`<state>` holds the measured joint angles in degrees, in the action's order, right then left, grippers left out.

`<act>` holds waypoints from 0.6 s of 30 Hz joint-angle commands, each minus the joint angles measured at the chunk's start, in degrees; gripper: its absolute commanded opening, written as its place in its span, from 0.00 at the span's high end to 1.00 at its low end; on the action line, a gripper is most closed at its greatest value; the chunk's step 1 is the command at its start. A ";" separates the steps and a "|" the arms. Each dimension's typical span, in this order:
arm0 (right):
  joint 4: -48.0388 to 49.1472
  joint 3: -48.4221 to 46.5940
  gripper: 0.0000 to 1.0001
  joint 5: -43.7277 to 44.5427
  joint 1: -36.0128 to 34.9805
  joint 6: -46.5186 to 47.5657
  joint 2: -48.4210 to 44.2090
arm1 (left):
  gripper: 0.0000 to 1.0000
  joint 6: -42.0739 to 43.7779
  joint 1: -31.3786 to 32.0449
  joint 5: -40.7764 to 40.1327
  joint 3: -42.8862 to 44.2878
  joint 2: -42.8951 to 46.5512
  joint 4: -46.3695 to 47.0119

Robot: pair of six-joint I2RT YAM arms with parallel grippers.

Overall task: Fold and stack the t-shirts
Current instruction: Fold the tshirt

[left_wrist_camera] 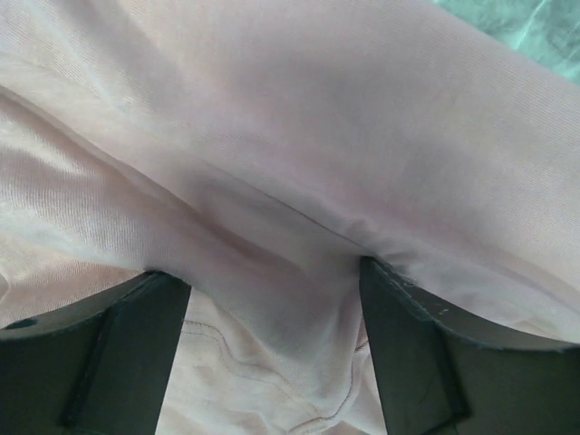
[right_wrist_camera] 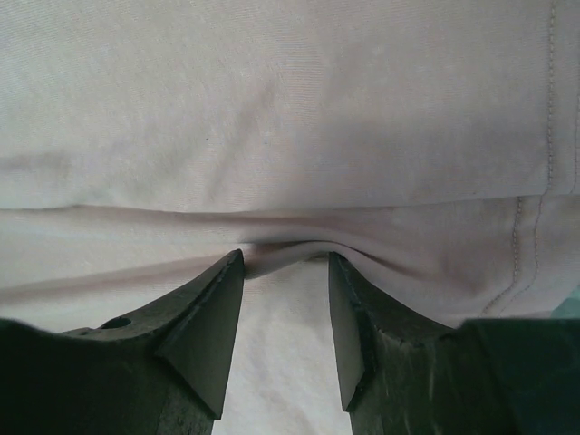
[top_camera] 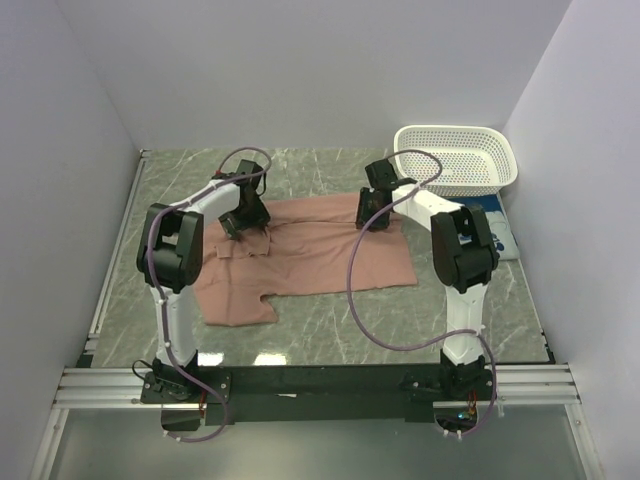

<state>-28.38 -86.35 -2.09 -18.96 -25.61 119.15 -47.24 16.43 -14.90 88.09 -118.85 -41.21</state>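
Across the middle of a green marbled table (top_camera: 400, 320), a dusty-pink t-shirt (top_camera: 310, 255) lies spread out, mostly flat, with one sleeve pointing toward the arms' bases. Its left side is rumpled into folds. Both arms reach forward onto the shirt's far portion. The left claw (left_wrist_camera: 267, 272) presses down on the rumpled left part, released, its two dark fingers standing wide apart with a soft ridge of pink cloth lying loosely between them. The right claw (right_wrist_camera: 285, 256) sits at the shirt's far right edge near a stitched hem, fingers parted, a low fold of cloth bridging their tips. Farther right, a blue t-shirt (top_camera: 503, 228) shows partly behind the right arm. At the far right corner stands a white perforated basket (top_camera: 500, 170).
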 commanded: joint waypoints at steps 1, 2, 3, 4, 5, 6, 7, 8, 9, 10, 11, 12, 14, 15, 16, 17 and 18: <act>0.25 3.35 0.50 0.77 0.07 1.17 -5.32 | 0.19 -0.13 -0.52 0.30 -2.04 5.09 0.08; 1.65 4.94 0.50 -0.10 -0.02 0.82 -6.90 | 0.18 -0.30 -0.52 0.57 -3.44 7.03 0.34; 2.36 6.53 0.50 -0.54 -0.11 0.65 -9.96 | 0.17 -1.09 -0.52 1.18 -6.76 9.14 0.60; 3.41 9.67 0.50 -0.90 -0.20 0.38 -11.47 | 0.16 -1.53 -0.52 1.18 -8.54 13.77 0.87; 3.86 11.53 0.50 -1.07 -0.29 0.03 -13.14 | 0.11 -1.97 -0.60 0.92 -10.38 16.08 0.96; 4.56 13.38 0.50 -1.51 -0.29 -0.23 -14.81 | 0.08 -2.76 -0.69 0.66 -12.23 18.54 0.78; 5.69 17.31 0.50 -1.78 -0.29 -0.41 -18.05 | 0.05 -3.03 -0.87 0.40 -15.73 23.18 0.69; 6.31 19.09 0.50 -1.78 -0.29 -0.67 -19.73 | 0.02 -3.38 -0.96 0.22 -17.67 25.48 0.61; 6.67 21.02 0.50 -1.69 -0.29 -0.85 -22.97 | 0.02 -3.90 -1.57 -0.04 -22.13 27.94 0.69; 7.54 24.70 0.50 -1.78 -0.29 -0.94 -24.57 | 0.02 -4.08 -2.18 0.04 -24.53 32.58 0.95; 8.07 26.56 0.50 -1.87 -0.29 -1.11 -26.15 | 0.02 -4.35 -2.97 0.39 -26.99 34.80 1.13; 8.51 28.41 0.50 -1.95 -0.29 -1.11 -29.12 | 0.03 -4.70 -5.15 0.92 -31.62 36.91 1.13; 9.39 33.42 0.49 -2.22 -0.20 -1.20 -31.78 | 0.06 -4.79 -9.19 2.15 -36.30 42.28 1.92; 9.48 34.83 0.49 -1.70 -0.20 -1.29 -34.14 | 0.08 -4.70 -10.52 2.15 -40.42 43.95 2.10; 9.48 37.45 0.49 -1.00 -0.11 -1.29 -35.38 | 0.13 -4.44 -12.02 2.33 -42.37 46.66 3.14; 9.66 38.78 0.49 -0.99 -0.11 -1.29 -36.52 | 0.16 -4.09 -13.60 3.37 -44.04 47.82 3.85; 9.92 39.93 0.49 -0.90 0.06 -1.29 -38.71 | 0.18 -3.13 -16.22 3.99 -46.76 48.70 4.55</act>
<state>-20.64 -49.36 -4.03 -18.98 -26.33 84.66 -50.74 3.86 -13.23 46.37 -72.12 -38.24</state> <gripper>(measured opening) 0.512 0.831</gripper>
